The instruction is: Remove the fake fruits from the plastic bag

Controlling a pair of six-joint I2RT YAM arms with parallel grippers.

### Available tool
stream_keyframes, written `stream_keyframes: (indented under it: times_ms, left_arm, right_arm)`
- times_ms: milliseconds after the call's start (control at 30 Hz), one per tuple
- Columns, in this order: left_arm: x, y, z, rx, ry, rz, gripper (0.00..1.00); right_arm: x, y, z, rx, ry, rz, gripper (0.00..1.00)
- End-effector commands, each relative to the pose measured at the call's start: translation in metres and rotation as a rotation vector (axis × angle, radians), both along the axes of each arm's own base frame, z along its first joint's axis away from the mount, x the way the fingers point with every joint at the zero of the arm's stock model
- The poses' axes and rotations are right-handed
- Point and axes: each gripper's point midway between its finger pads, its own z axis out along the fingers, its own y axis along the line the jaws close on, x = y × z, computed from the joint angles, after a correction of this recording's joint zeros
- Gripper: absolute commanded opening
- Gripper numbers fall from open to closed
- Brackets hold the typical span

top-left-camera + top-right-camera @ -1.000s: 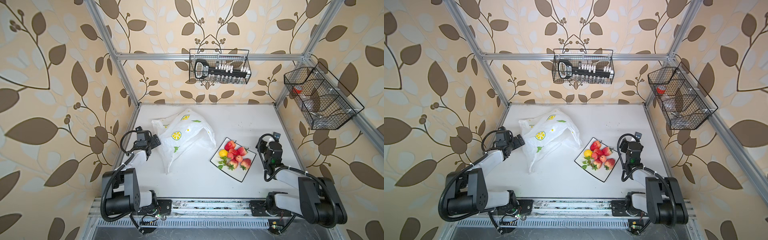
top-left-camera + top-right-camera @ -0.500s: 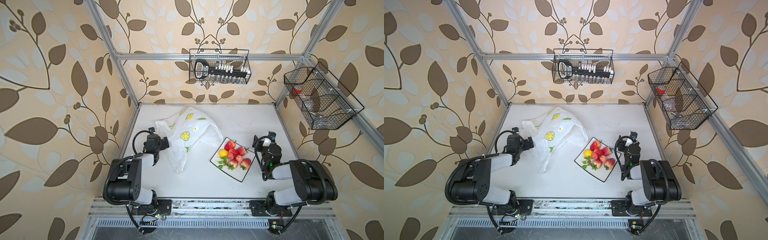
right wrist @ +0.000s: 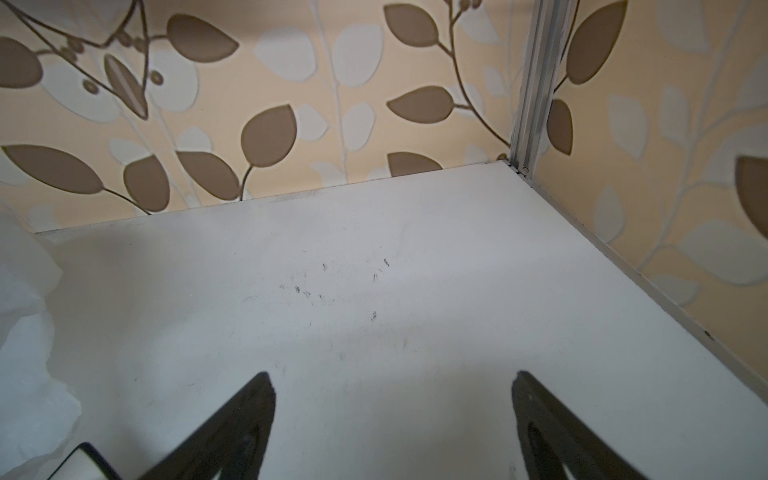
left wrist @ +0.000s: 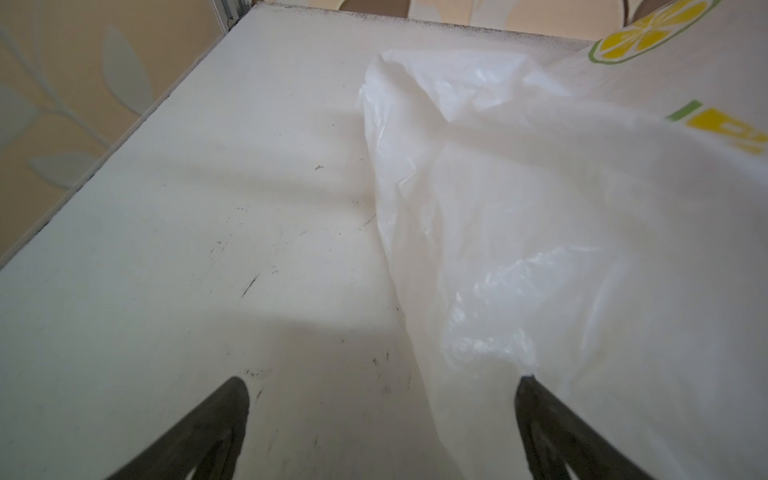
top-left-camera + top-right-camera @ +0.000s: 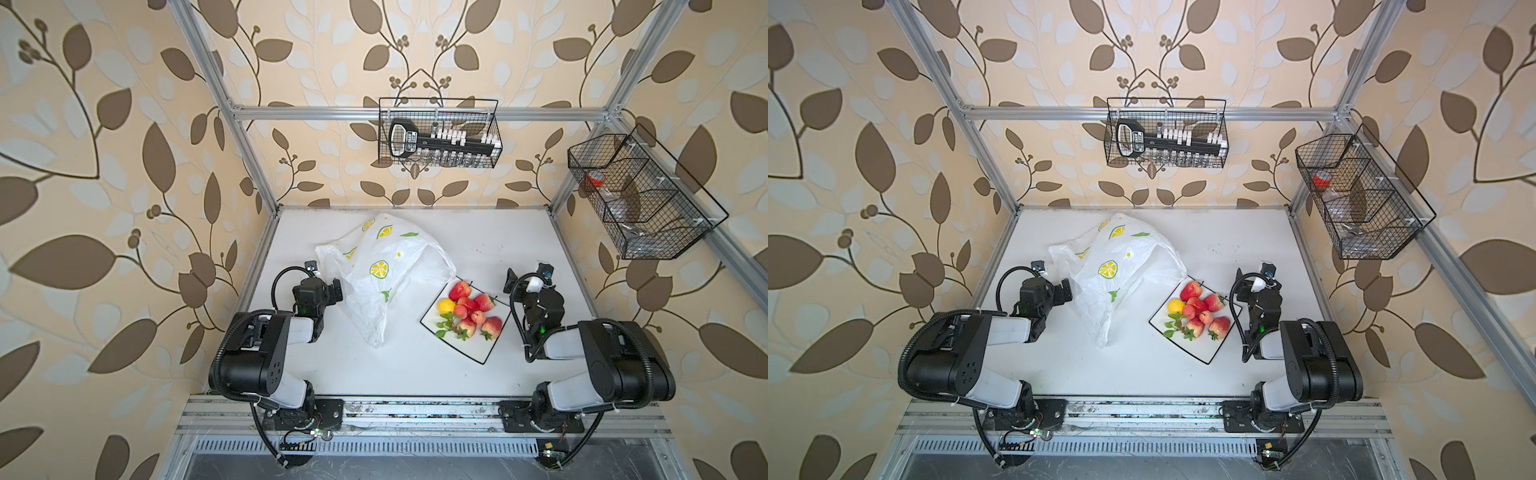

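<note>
Looks all but finished: finds the fake fruits (image 5: 467, 312) heaped on a plate (image 5: 478, 355) touching the plastic bag (image 5: 384, 266), limp on the table (image 5: 415, 374), with no fruit showing through. Leaves perhaps only a check inside. Shows the left gripper (image 4: 380, 384) spread wide and empty just beside the bag. Shows the right gripper (image 3: 393, 380) likewise apart and empty, beyond the plate from the bag, near the fruits without touching.

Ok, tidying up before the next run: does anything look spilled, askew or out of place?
Nothing stands out. The fake fruits sit together on the plate, none loose on the table; the plastic bag lies crumpled and slack beside it.
</note>
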Motion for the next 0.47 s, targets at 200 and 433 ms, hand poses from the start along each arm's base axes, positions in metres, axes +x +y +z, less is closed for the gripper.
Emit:
stream_keyframes:
  times_ms: [200,433]
  left_arm:
    - [0.0159,0.0002,0.0156,0.050,-0.044,0.012,0.99]
    - [0.0099,-0.0012,0.0211,0.054,-0.074,0.007,0.99]
  right_arm:
    - [0.0003,0.0000,-0.0020,-0.009,0.007,-0.005,0.95]
    - [0.0014,0.0033,-0.0021,-0.032,0.015,-0.007,0.99]
